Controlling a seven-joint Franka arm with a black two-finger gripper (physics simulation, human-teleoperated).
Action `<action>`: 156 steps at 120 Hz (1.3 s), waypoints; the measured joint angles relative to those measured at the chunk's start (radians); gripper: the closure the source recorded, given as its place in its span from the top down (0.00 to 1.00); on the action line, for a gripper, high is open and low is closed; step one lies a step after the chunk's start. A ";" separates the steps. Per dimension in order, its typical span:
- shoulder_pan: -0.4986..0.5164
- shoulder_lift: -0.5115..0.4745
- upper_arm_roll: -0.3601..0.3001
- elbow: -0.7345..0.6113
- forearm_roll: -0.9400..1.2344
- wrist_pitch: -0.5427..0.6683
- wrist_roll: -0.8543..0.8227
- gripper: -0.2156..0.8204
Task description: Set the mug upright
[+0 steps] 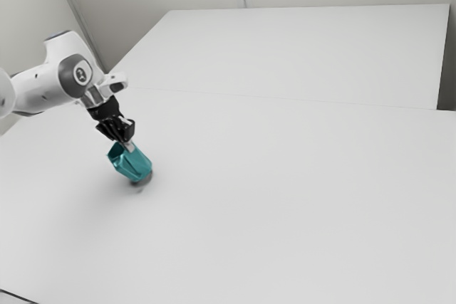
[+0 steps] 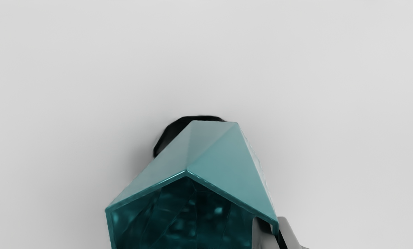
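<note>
The teal faceted mug (image 1: 133, 164) is tilted in the exterior view, its open end toward the upper left and its other end low, near the table. At its rim is the black gripper (image 1: 128, 145), coming down from the upper left. In the wrist view, the mug (image 2: 223, 155) turns its dark hollow toward the hand. The gripper (image 2: 276, 231) is shut on the mug's wall, one finger inside the rim and the other outside. A dark rounded shape shows behind the mug's far end; whether it is part of the mug or a shadow, I cannot tell.
A broad white table (image 1: 285, 197) extends around the mug, with a thin seam crossing it farther back. Pale walls stand behind the table's far edge. The white arm enters from the exterior view's left.
</note>
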State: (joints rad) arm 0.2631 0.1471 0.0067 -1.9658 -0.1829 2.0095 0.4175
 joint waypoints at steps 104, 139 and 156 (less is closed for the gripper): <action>-0.013 0.051 -0.016 0.091 -0.003 -0.039 -0.093 0.43; -0.192 -0.099 0.095 0.101 0.075 -0.054 -0.107 0.68; -0.252 -0.134 0.126 0.195 0.107 -0.130 -0.109 0.74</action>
State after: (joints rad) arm 0.0111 0.0129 0.1328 -1.7705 -0.0762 1.8795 0.3084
